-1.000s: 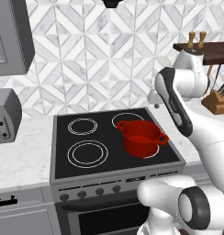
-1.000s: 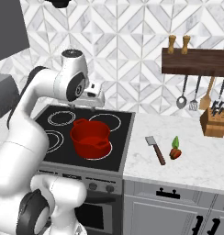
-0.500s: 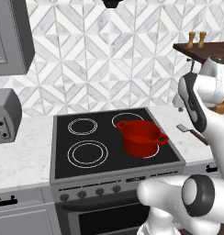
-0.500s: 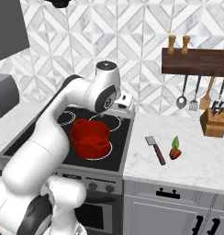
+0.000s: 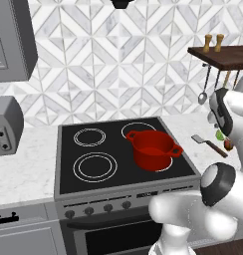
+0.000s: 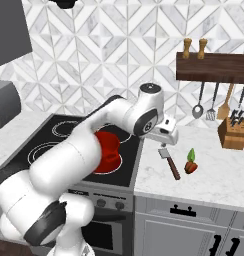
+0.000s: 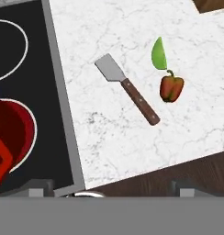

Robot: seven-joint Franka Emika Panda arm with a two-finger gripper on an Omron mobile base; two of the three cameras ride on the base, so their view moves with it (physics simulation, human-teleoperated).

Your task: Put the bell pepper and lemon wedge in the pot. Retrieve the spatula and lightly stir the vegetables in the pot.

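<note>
The claw [image 6: 166,141] is being held with its jaws wide apart and empty, above the table [image 7: 187,55] at mid-frame in the right base view. The bell pepper [image 7: 171,88] is lying right of centre in the hand view, the green lemon wedge [image 7: 158,53] just above it, the spatula [image 7: 127,88] close to their left. The pepper is judged light, smooth and slippery, best gripped across its body. The pot [image 5: 153,149] is sitting on the stove, centre of the left base view.

A home kitchen is shown: black 4-burner stove [image 5: 123,149] w/ knobs & oven set in marble counter [image 6: 209,175], chevron-tiled backsplash [image 5: 118,64], wooden utensil rack [image 6: 214,67], knife block [image 6: 233,134], toaster [image 5: 6,124], grey cabinets [image 6: 194,230].
</note>
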